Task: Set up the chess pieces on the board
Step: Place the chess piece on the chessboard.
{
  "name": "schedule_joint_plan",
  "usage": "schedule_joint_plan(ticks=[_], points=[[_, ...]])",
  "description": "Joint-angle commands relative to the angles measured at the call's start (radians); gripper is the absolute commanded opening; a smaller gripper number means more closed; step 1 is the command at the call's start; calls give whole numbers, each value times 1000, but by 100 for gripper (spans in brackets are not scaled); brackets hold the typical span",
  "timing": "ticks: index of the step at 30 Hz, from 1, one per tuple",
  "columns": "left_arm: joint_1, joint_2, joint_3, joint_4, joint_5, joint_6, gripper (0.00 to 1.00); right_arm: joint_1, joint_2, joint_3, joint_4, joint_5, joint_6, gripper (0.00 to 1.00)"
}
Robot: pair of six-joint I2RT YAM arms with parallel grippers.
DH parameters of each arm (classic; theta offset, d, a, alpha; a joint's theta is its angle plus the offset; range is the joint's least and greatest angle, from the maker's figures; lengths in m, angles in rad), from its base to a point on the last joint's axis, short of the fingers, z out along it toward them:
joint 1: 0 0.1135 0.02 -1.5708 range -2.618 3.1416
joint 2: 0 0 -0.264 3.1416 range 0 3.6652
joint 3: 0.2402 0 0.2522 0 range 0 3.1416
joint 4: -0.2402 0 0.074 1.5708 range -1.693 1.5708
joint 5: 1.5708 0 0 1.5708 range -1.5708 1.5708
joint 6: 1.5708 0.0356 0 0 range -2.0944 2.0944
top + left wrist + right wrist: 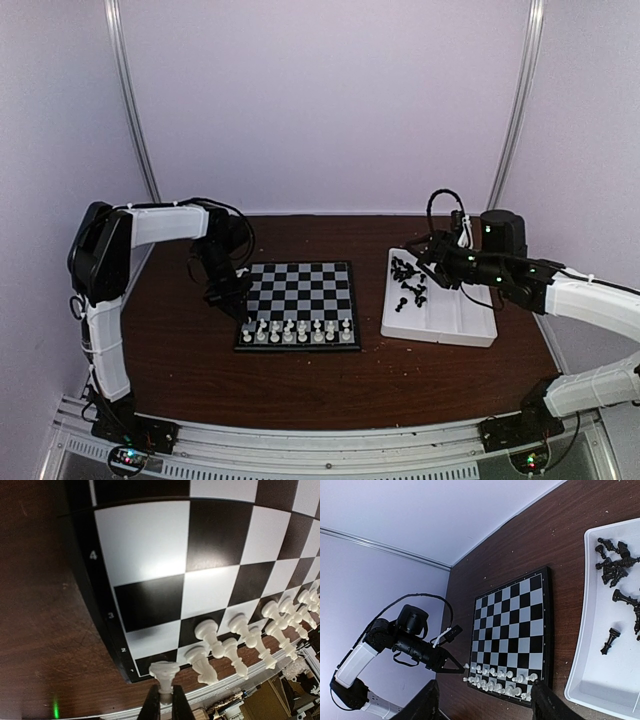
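White piece point(164, 670) in left gripper point(164, 694) is upright, foot down

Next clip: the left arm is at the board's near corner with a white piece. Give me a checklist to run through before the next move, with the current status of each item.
1. Left gripper shut on the white piece: ok.
2. Held piece seated on the corner square of the board: cannot tell, the underside of its foot is hidden.
3. Neighbouring white pieces standing, clear of the gripper: ok.
4. Right gripper open and empty near the tray: ok.
5. Black pieces on the board: not ok, all are in the tray.
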State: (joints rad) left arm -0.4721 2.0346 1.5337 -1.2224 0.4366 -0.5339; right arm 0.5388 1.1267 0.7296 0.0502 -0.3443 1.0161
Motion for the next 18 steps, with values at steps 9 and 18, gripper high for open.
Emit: schedule_joint_plan(ticks=[9,18], points=[[7,32,1,-24,24,25,0,-11,15,-16,39,-19,-7,62],[7,30,-23,-18,34,26,0,-12,26,-16,48,-22,-5,62]])
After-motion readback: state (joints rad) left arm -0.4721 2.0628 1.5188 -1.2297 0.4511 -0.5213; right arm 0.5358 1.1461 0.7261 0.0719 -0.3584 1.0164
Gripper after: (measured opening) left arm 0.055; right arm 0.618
